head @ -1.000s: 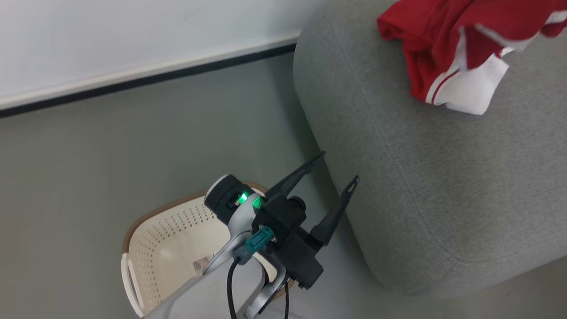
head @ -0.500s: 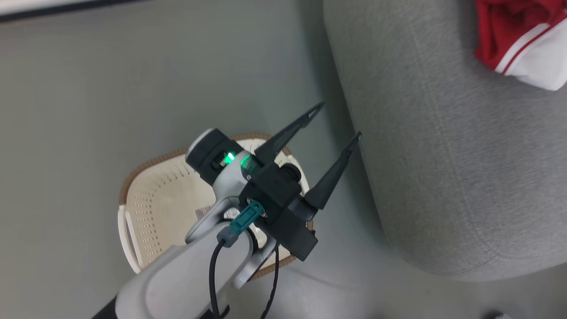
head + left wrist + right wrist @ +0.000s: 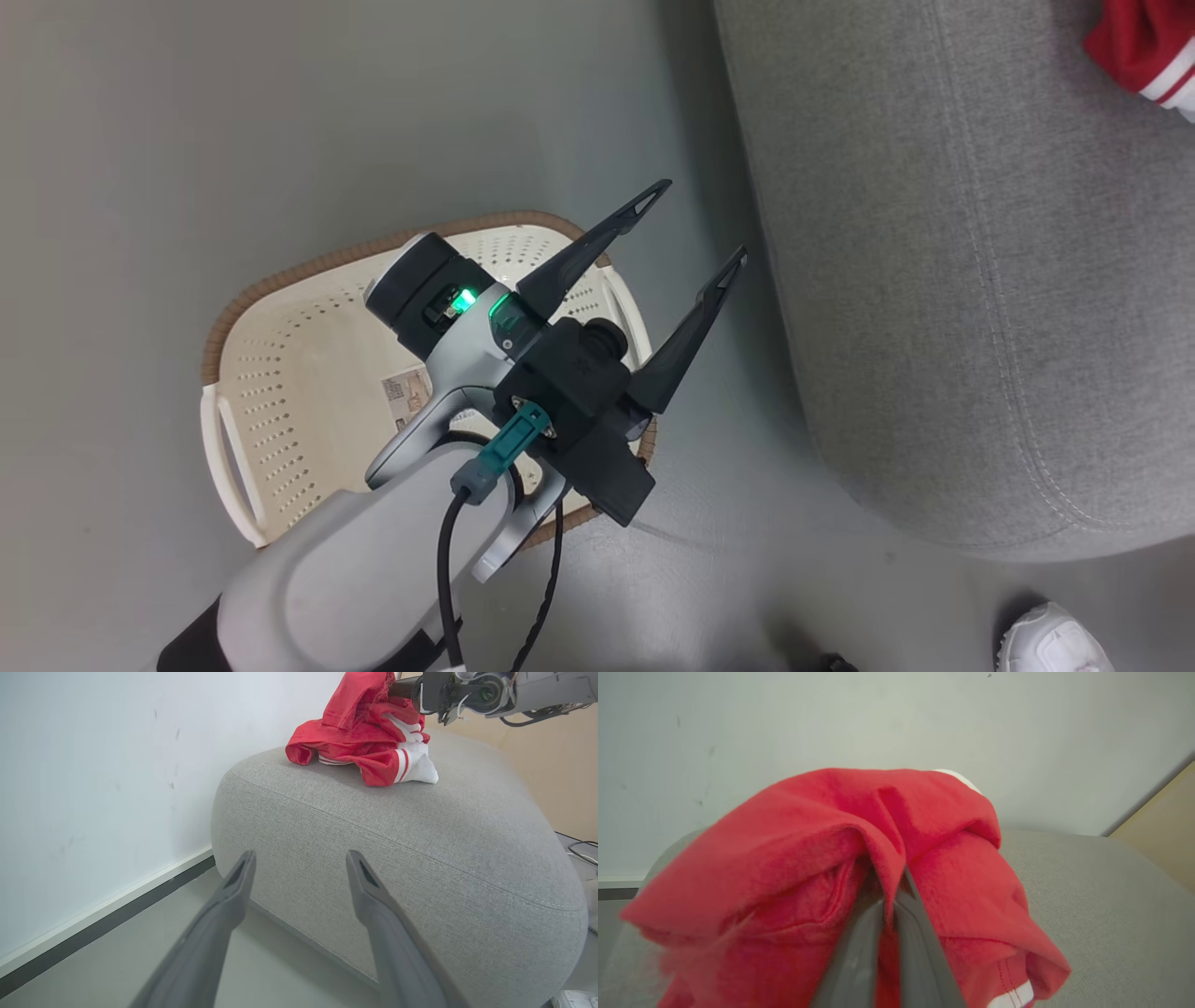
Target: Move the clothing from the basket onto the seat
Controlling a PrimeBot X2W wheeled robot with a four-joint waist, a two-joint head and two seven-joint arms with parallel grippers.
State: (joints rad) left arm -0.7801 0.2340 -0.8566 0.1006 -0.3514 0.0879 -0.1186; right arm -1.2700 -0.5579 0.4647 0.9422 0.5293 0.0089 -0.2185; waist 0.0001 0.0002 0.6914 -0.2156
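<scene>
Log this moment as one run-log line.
left claw: open, empty, above basket | right claw: shut on clothing | clothing: resting on seat | basket: visible part holds no clothing

Head view looks steeply down over basket (image 3: 280, 364) and seat (image 3: 934, 280). Left wrist view faces that seat from low; right wrist view sits against the clothing (image 3: 784, 849)

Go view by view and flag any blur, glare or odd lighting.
Head view: sharp, even light, green lamp glowing on the wrist. Left wrist view: near jaws slightly soft, seat crisp. Right wrist view: clothing blurred at lower left, jaws unfocused.
</scene>
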